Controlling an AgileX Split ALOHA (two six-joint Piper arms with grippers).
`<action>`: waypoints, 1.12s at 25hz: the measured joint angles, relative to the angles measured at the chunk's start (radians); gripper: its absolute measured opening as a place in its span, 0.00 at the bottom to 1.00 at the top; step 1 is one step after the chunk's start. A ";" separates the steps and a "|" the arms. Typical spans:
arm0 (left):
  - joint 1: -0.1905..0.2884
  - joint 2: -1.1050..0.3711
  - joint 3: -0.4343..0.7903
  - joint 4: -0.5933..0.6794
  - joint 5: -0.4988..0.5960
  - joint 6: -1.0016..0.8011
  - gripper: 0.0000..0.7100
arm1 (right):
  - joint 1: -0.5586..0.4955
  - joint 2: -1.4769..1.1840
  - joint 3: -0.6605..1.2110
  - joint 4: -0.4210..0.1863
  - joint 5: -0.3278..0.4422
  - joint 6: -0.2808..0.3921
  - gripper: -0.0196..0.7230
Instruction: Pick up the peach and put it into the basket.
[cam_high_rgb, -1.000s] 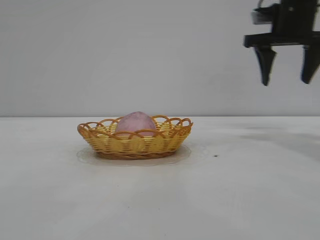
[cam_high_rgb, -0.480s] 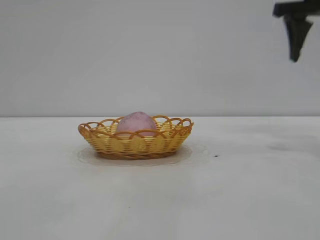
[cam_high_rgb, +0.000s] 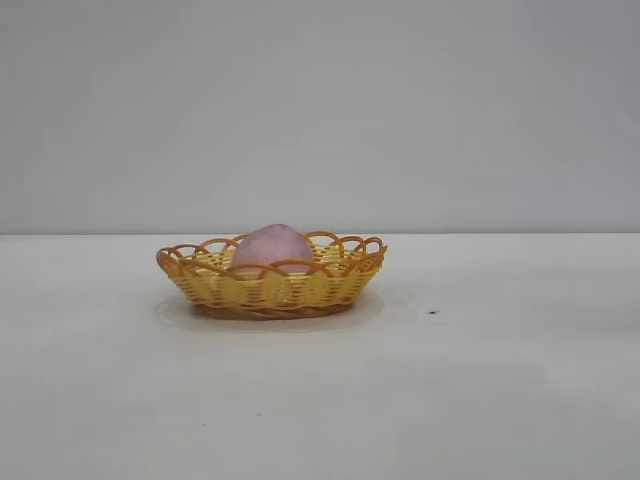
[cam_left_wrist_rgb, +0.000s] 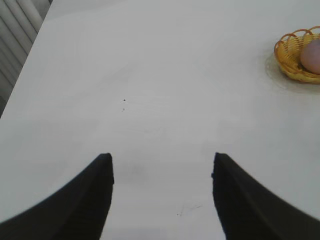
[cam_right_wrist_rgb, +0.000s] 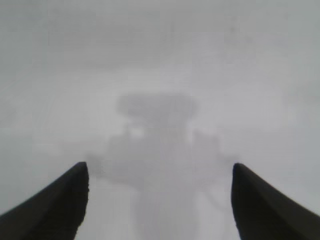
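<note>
1 peach (cam_high_rgb: 272, 246) sits in the unlabelled basket (cam_high_rgb: 270, 288).

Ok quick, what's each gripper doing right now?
Left gripper: open, holding nothing, over bare table.
Right gripper: open, holding nothing.

Peach (cam_high_rgb: 271, 246): dusty pink-mauve, rounded with a slightly pointed top, resting inside the basket (cam_high_rgb: 270, 290), its crown above the rim. Basket: shallow oval, yellow weave, orange-brown looped rim, upright on the white table (cam_high_rgb: 480, 390).
</note>
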 joint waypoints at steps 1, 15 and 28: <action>0.000 0.000 0.000 0.000 0.000 0.000 0.60 | 0.000 -0.040 0.026 0.002 0.012 0.000 0.76; 0.000 0.000 0.000 0.000 0.000 0.000 0.60 | 0.000 -0.653 0.201 0.031 0.133 -0.037 0.76; 0.000 -0.001 0.002 0.000 0.000 0.000 0.60 | 0.000 -1.028 0.205 0.091 0.158 -0.133 0.76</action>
